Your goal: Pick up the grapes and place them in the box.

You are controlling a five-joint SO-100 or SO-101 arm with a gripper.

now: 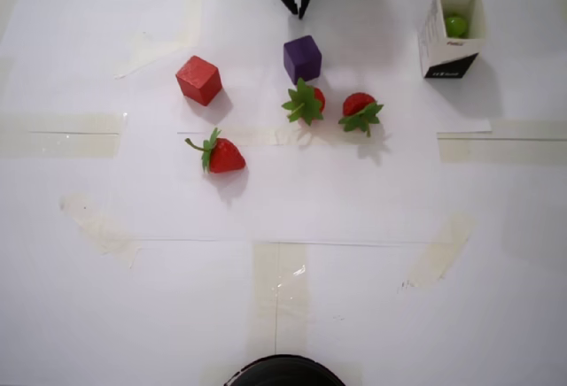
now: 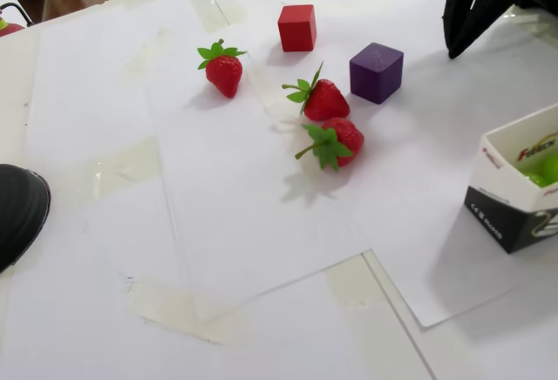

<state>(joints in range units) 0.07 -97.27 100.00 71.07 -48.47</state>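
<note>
Nearest you in the overhead view, at the bottom edge, sits a dark round object, and beyond it lies bare white paper held down with strips of tape. Further in, three strawberries lie on the paper: one alone to the left, and two close together near the middle. Just behind that pair stands a purple cube, with a red cube well apart to its left. At the far right stands the box, upright and open at the top. You can see grapes inside it: one green ball shows clearly from above, and the fixed view shows green at the bottom of the carton, though you cannot count them there. No grapes lie loose anywhere on the paper. At the far edge, the gripper hangs behind the purple cube, well apart from the box, its two dark fingers drawn in to a narrow gap at the tips and holding nothing. By the look of it, the placing step is done and the arm is parked away from the work. The next move likely calls for nothing more than resting; if another grape is brought in, you would need to spread the fingers first.
</note>
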